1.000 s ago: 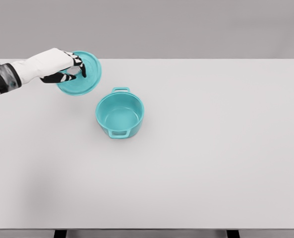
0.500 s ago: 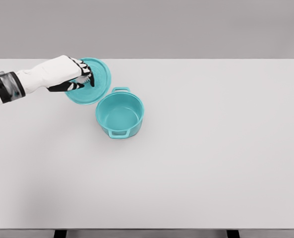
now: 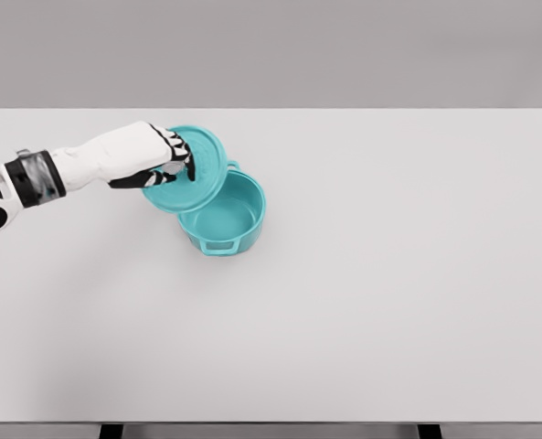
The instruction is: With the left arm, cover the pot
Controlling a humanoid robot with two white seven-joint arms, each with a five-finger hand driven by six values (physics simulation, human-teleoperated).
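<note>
A teal pot point(image 3: 225, 219) with two small handles stands upright on the white table point(image 3: 389, 274), left of the middle. My left hand point(image 3: 172, 159) is shut on the knob of the teal lid point(image 3: 197, 174). The lid hangs tilted in the air and overlaps the pot's upper-left rim, hiding part of the opening. The right part of the pot's inside still shows. My left arm reaches in from the left edge of the picture.
The table's back edge runs along the top against a grey wall. Two dark table legs point(image 3: 111, 430) show at the bottom edge.
My left hand has carried the lid down and to the right, from beside the pot's far-left side to over its upper-left rim.
</note>
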